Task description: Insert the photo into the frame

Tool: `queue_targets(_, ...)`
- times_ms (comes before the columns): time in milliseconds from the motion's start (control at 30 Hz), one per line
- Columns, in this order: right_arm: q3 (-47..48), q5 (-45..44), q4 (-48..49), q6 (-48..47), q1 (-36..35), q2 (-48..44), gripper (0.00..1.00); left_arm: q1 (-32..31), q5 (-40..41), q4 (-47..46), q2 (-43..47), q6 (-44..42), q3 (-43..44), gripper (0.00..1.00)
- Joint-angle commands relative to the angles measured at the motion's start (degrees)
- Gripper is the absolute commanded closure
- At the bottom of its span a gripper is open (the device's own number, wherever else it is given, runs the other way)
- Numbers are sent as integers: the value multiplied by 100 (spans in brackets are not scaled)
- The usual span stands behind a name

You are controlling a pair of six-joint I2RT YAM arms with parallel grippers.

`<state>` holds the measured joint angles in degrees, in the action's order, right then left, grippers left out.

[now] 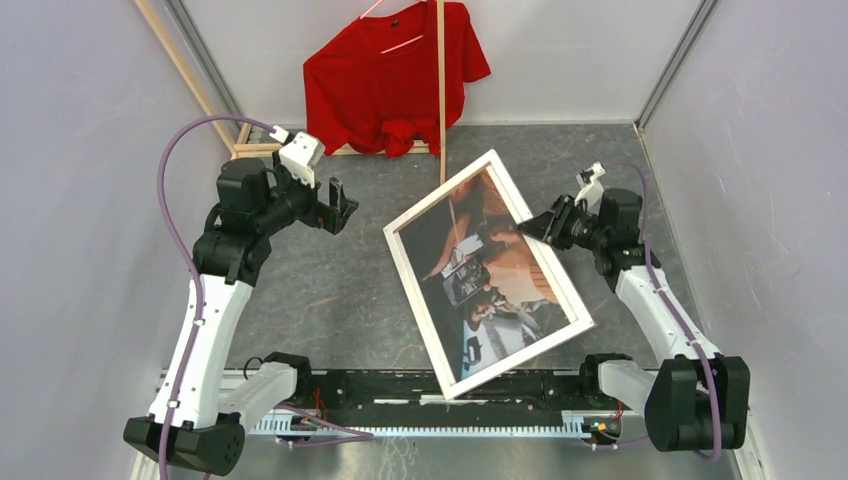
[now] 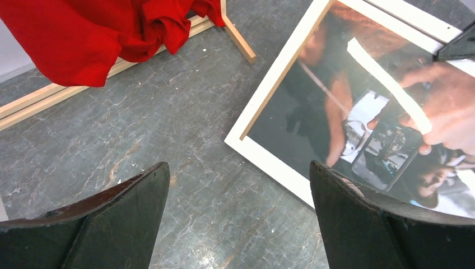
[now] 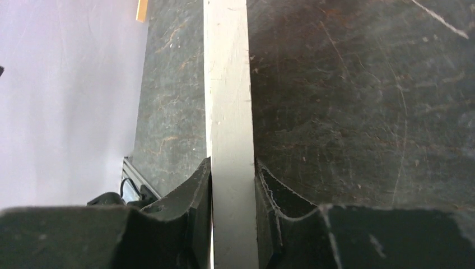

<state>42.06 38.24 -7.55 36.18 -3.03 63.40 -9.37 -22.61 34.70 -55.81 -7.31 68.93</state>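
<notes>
The frame (image 1: 418,308) is held askew over the table (image 1: 320,290), its near corner past the table's near edge, with the photo (image 1: 490,270) face up inside it. The right gripper (image 1: 530,226) clamps the frame's right rim. The left gripper (image 1: 340,205) hangs wide open, apart from the frame. A red shirt (image 1: 390,75) hangs behind.
</notes>
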Motion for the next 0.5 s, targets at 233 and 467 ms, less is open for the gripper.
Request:
queue_targets(233, -2246, -1065, 1538, 1686, 813, -916, 92, 23, -24, 28, -67, -253, -106, 0)
queue_targets(467, -3923, -1914, 2509, 2916, 805, -1261, 87, 23, -67, 26, -135, -303, -195, 0)
